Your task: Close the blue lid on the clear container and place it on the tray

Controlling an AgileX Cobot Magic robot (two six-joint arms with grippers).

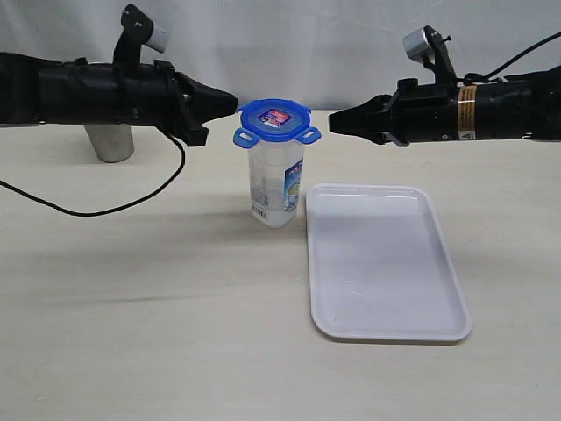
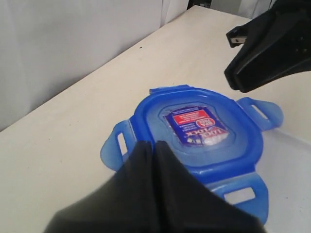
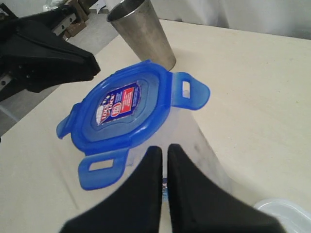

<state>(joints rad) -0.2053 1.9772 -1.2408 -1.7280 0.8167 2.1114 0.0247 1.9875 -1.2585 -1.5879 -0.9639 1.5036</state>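
**A:** Where does the blue lid [image 1: 273, 120] sit from your jaws?

**B:** Straight between them. Your left gripper [image 1: 230, 103] and right gripper [image 1: 335, 123] are both pinched closed and empty. The lid rests atop the upright clear container [image 1: 276, 189] with its flaps splayed. Your left tip looks nearer its rim.

**A:** Room to move?

**B:** Nothing stands between either tip and the flaps. The tray [image 1: 390, 336] lies below your right jaws, just beside the container.

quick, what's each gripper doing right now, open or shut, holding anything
left gripper: closed, holding nothing, tip beside the blue lid
right gripper: closed, holding nothing
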